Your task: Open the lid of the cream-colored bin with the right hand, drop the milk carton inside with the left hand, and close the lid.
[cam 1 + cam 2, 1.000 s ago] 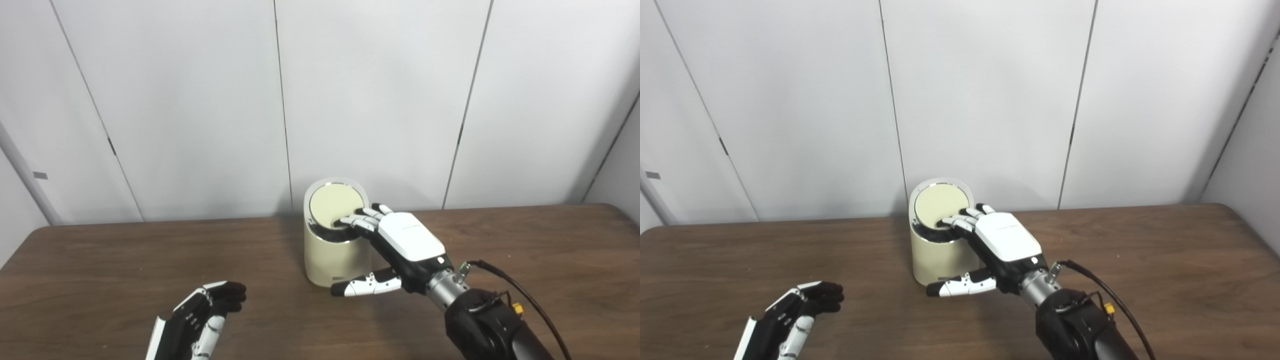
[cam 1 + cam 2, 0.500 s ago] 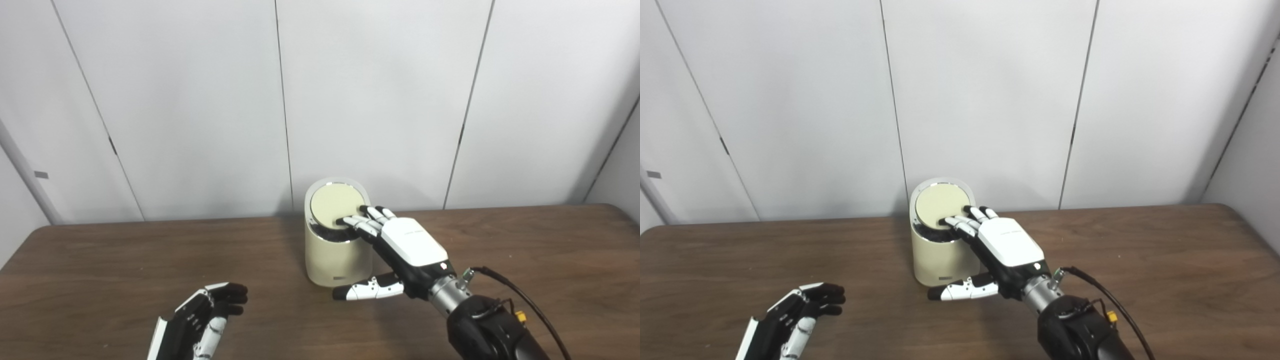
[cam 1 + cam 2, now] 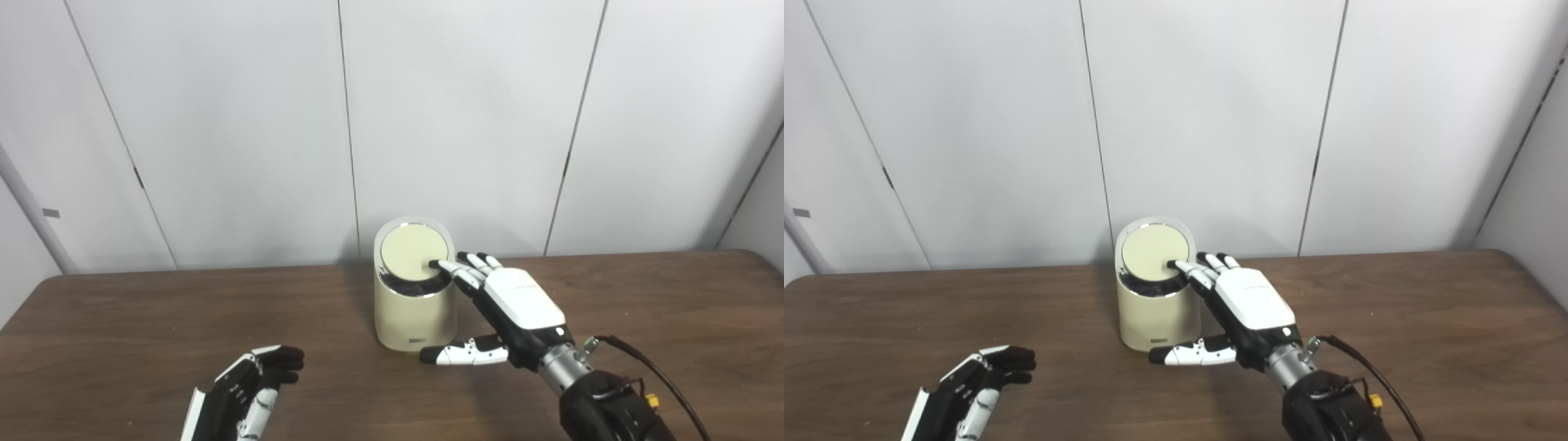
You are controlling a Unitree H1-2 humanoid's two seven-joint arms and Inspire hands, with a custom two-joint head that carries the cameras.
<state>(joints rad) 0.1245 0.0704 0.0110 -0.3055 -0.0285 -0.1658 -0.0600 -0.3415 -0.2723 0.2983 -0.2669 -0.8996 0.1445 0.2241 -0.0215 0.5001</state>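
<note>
My left robot hand [image 3: 248, 389] is cut off at the bottom edge, fingers loosely curled and empty above the table [image 3: 122, 331]. The milk carton is nowhere visible. My right robot hand [image 3: 511, 306] is spread, holding nothing; it has slid back right, and now only one fingertip [image 3: 436, 264] touches the closed lid [image 3: 411, 248] of the cream-colored bin [image 3: 413, 315].

Brown wood table [image 3: 122, 318]; white wall panels [image 3: 233, 122] behind.

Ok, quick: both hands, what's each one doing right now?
Left hand: open, holding nothing, low over the table.
Right hand: open, holding nothing, fingertips at the bin lid edge.
</note>
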